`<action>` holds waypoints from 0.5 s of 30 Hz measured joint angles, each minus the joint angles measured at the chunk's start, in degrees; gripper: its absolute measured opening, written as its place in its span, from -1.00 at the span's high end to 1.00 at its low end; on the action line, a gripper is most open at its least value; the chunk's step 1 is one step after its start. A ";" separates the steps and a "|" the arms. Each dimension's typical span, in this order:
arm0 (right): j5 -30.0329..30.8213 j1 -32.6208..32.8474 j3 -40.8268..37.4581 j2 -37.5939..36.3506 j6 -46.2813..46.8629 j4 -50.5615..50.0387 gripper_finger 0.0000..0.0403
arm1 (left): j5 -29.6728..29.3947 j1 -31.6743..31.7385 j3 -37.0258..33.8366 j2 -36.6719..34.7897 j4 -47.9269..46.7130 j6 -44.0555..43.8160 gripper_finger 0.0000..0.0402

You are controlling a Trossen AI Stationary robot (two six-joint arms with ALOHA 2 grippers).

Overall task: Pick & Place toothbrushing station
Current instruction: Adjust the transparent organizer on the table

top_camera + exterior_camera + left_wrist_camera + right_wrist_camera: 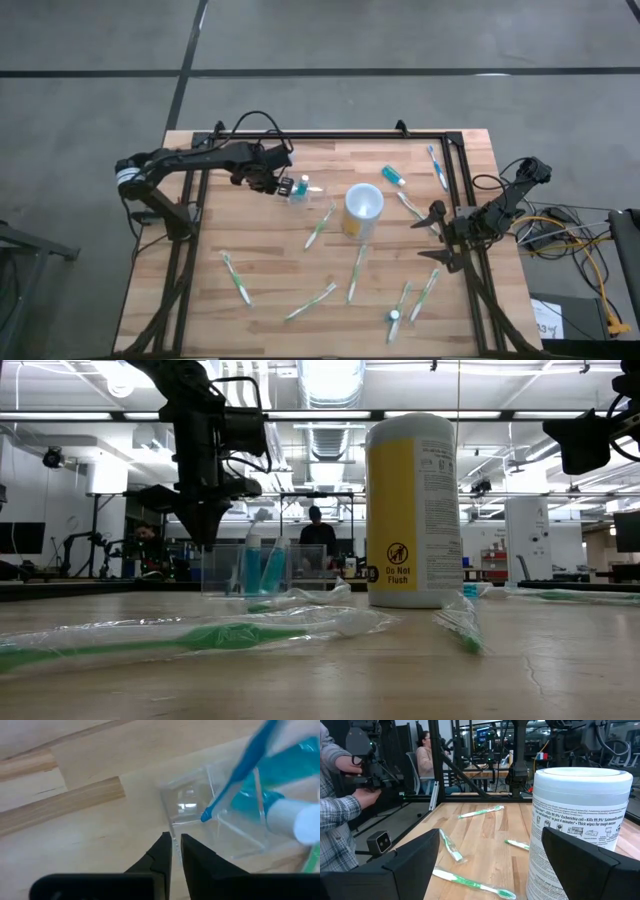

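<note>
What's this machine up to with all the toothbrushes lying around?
The left gripper is pinching the wall of a small clear holder near the back of the table; a blue toothbrush and a little tube stand in it. The right gripper waits open at the table's right side, near a yellow canister. Wrapped green toothbrushes, like this one, lie scattered over the wood.

Bright, even light from ceiling strips (330,380); soft shadows on the table (270,270); low view's foreground blurs.
</note>
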 joint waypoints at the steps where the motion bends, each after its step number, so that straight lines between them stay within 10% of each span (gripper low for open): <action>1: 0.00 0.02 0.00 0.01 0.00 0.00 -0.74 | -0.07 0.01 0.00 -0.08 -0.67 -0.01 0.85; 15: 0.02 0.00 0.01 -0.01 0.00 0.01 -0.74 | -0.63 0.12 -0.02 -2.20 -8.91 -0.79 0.91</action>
